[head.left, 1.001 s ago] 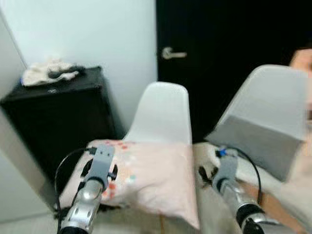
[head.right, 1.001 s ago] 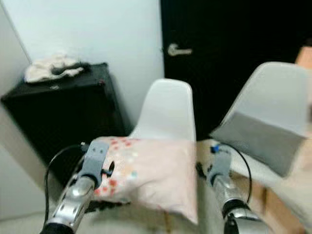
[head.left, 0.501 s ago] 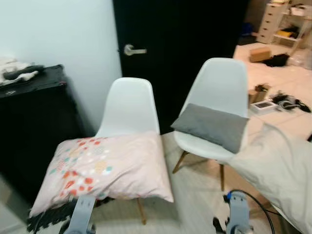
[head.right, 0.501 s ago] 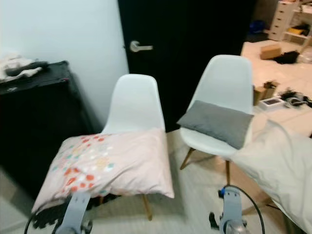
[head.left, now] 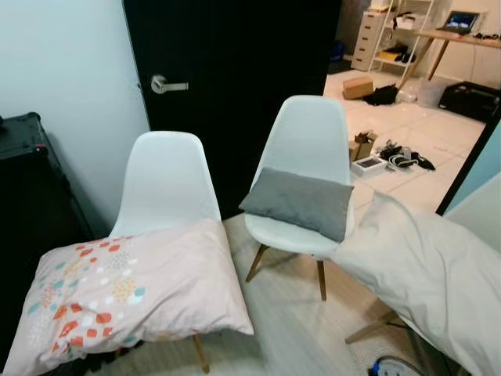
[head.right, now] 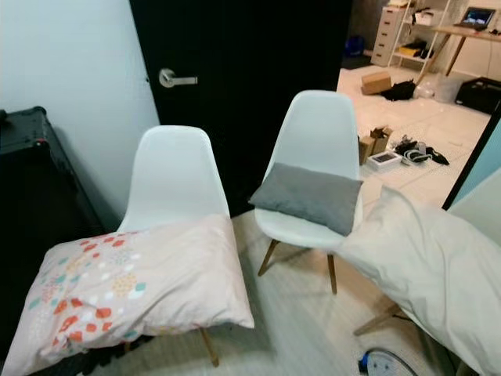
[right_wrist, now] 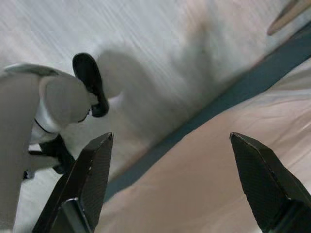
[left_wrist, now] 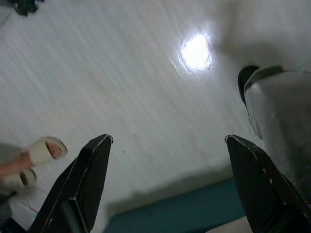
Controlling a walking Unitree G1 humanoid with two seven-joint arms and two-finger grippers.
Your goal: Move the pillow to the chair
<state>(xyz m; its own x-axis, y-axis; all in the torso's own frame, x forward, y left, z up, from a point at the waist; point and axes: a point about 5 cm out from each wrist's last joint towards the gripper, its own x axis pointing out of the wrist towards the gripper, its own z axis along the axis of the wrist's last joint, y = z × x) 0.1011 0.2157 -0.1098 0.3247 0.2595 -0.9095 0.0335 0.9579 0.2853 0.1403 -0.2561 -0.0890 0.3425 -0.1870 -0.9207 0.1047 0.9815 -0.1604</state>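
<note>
A pale pink pillow [head.left: 129, 290] with coloured dots lies across the seat of the left white chair [head.left: 166, 176], overhanging its front and left side. A small grey pillow [head.left: 298, 202] leans on the seat of the right white chair [head.left: 307, 141]. My left gripper [left_wrist: 167, 140] hangs open above the pale floor with nothing between its fingers. My right gripper [right_wrist: 171, 137] is open too, over the floor beside a pale pillow [right_wrist: 228, 179].
A black door [head.left: 235, 78] stands behind the chairs and a black cabinet [head.left: 23, 180] at the left. A cream pillow [head.left: 423, 274] fills the right foreground. Boxes and clutter [head.left: 383, 153] litter the far floor. A person's sandalled foot [left_wrist: 43, 150] is near my left gripper.
The camera has swung right and pulled back. Both arms have dropped out of the head views and hang low. The dotted pillow stays on the left chair.
</note>
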